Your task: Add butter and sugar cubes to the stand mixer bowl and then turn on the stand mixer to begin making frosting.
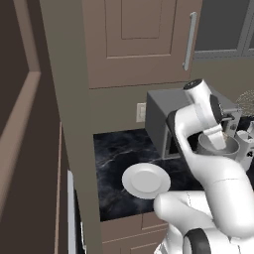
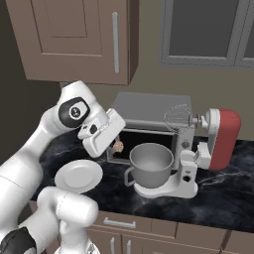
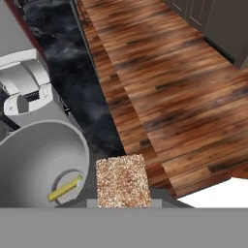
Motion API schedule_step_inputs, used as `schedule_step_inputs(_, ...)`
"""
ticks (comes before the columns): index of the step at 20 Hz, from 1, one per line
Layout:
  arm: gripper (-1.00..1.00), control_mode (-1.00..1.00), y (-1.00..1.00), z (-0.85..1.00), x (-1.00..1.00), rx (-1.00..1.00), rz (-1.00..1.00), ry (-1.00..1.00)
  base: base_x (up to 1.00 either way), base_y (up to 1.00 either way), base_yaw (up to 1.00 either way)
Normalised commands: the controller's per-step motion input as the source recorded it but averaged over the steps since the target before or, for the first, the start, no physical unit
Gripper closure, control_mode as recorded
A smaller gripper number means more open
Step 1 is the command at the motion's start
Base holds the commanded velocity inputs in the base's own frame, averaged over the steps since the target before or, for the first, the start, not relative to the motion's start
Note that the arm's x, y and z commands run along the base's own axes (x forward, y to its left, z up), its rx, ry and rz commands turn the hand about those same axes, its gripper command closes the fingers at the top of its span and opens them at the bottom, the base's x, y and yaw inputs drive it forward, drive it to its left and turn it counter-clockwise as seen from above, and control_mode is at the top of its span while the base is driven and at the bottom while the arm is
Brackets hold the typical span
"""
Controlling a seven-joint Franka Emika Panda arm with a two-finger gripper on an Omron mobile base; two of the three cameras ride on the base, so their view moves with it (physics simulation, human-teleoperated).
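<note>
My gripper point(image 2: 117, 144) is shut on a tan-brown speckled sugar cube point(image 3: 122, 181), held in the air just left of the stand mixer bowl point(image 2: 151, 163). The cube point(image 2: 118, 146) hangs in front of the microwave door, about level with the bowl's rim. The deep grey bowl sits on the white base of the stand mixer point(image 2: 222, 137), whose red head is tilted back with the whisk raised. In the hand view the yellow butter point(image 3: 64, 189) stick lies at the bottom of the bowl point(image 3: 34, 160). In the left base view my gripper point(image 1: 217, 140) is over the bowl point(image 1: 224, 147).
A white plate point(image 2: 79, 175) rests on the dark marble counter point(image 2: 228, 198) to the bowl's left. A grey microwave point(image 2: 149, 110) stands behind the bowl. Wall cabinets point(image 2: 74, 34) hang above. Wood floor point(image 3: 174, 72) lies beyond the counter's front edge.
</note>
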Motion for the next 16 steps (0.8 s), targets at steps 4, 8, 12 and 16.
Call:
schedule_step_inputs(4, 1.0, -1.0, -0.42, 0.0, 0.24, 0.0, 0.0, 0.01, 0.0, 0.0, 0.0)
schedule_step_inputs(8, 1.0, -1.0, -0.4, -0.07, 0.16, 0.0, 0.0, 0.01, 0.0, 0.0, 0.0)
schedule_step_inputs(12, 1.0, -1.0, -0.4, -0.28, 0.13, 0.02, 0.0, 0.04, 0.0, 0.0, 0.0)
schedule_step_inputs(16, 1.0, -1.0, -0.32, -0.42, 0.16, 0.03, 0.0, 0.05, 0.0, 0.0, 0.0)
